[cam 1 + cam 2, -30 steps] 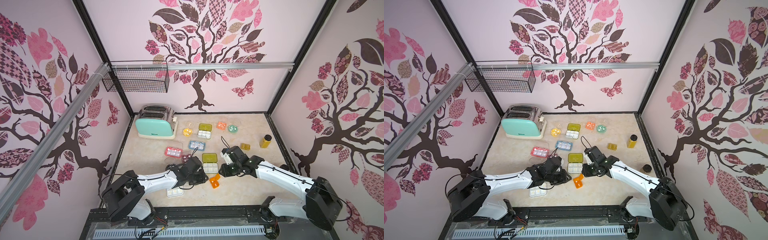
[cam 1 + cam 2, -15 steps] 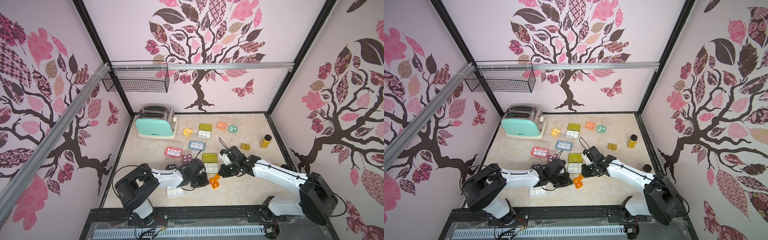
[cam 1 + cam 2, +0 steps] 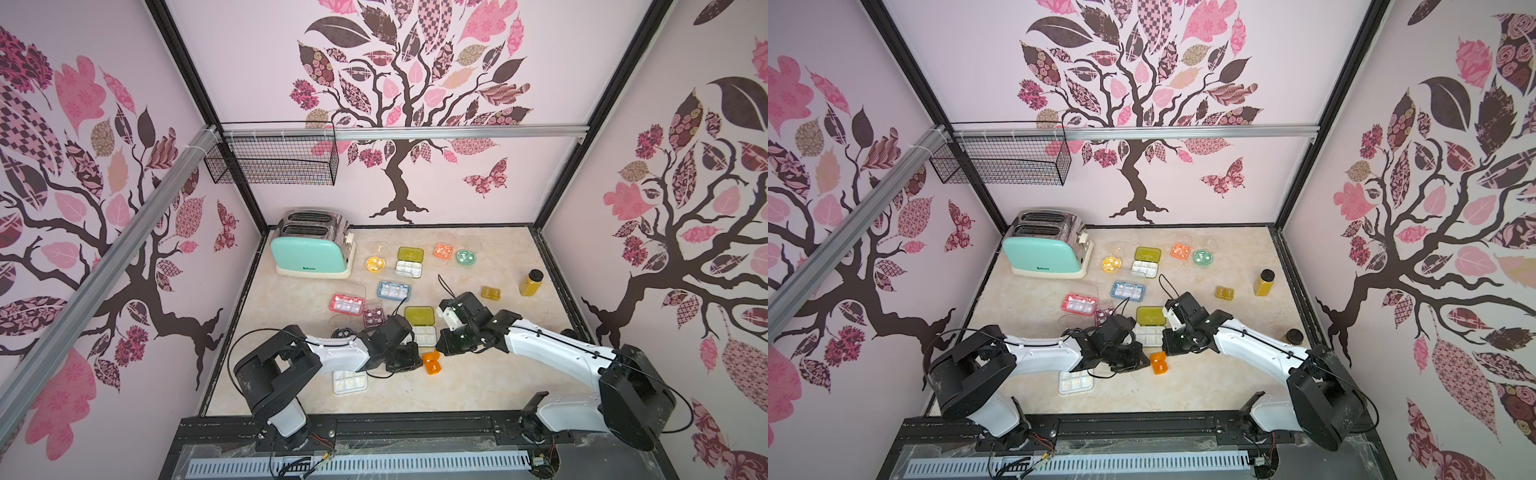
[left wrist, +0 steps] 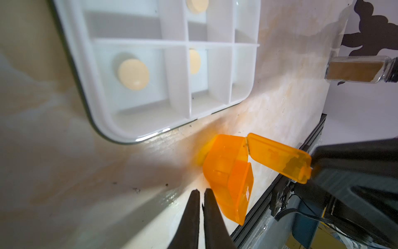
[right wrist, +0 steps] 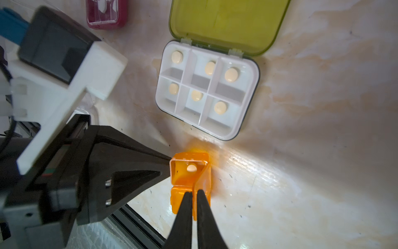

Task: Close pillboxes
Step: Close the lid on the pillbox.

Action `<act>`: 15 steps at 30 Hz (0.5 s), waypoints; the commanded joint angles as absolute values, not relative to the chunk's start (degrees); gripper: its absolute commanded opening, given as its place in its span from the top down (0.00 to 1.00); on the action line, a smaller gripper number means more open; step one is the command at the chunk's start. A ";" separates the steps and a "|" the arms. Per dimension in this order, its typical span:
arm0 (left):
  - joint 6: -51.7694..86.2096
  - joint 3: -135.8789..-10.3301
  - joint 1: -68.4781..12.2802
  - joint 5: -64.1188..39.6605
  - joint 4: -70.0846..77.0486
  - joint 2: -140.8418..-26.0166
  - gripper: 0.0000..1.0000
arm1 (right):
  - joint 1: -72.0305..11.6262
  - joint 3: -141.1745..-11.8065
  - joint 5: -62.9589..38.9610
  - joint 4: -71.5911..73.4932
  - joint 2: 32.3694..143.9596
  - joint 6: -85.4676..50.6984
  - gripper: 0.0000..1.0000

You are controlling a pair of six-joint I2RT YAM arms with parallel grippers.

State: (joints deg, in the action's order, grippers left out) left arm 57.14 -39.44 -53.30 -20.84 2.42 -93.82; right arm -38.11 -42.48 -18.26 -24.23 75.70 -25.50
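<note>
Your left gripper (image 4: 201, 192) closed empty, low centre beside the orange pillbox (image 4: 228, 172), your right gripper (image 5: 193, 193) pinching its half-raised lid (image 4: 277, 159)

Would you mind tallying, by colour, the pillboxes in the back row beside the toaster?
Round yellow pillbox: 1
White pillbox with yellow-green lid: 1
Square orange pillbox: 1
Round mint pillbox: 1
Total: 4
</note>
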 commanded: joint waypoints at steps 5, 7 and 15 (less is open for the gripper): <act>56.28 -40.27 -53.44 -20.96 3.64 -95.46 0.90 | -41.00 -44.39 -18.76 -23.93 77.54 -26.05 0.89; 56.50 -40.17 -53.44 -20.83 3.92 -95.58 0.90 | -41.97 -44.39 -18.72 -23.32 78.10 -26.60 0.88; 56.78 -39.29 -53.48 -20.74 5.11 -95.72 0.90 | -43.94 -43.51 -18.72 -20.98 80.32 -27.99 0.87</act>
State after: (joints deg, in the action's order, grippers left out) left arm 57.12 -39.42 -53.30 -20.88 3.92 -95.33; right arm -43.53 -42.50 -18.81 -21.65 79.48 -27.14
